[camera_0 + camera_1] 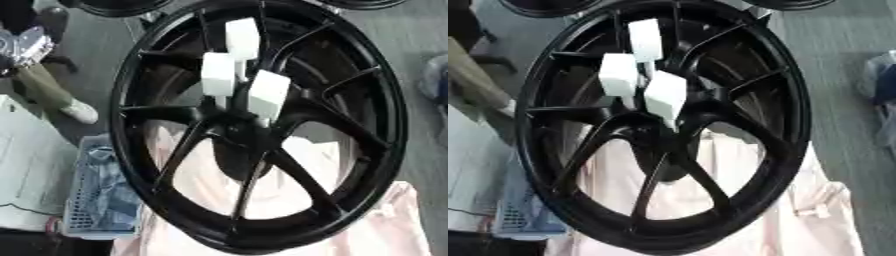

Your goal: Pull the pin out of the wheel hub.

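Left robot hand only partly in sight, at the upper left of the left view, so no telling its opening or hold. Dead centre: black wheel hub (236,132), spokes fanning out, three white block-headed pins (267,95) standing up around its middle. Looks light and rigid; best pinched across a block's flat sides and drawn straight out. Wheel itself heavy, unlikely to shift. Lower left, pale blue basket (83,220) holding crumpled bluish material.
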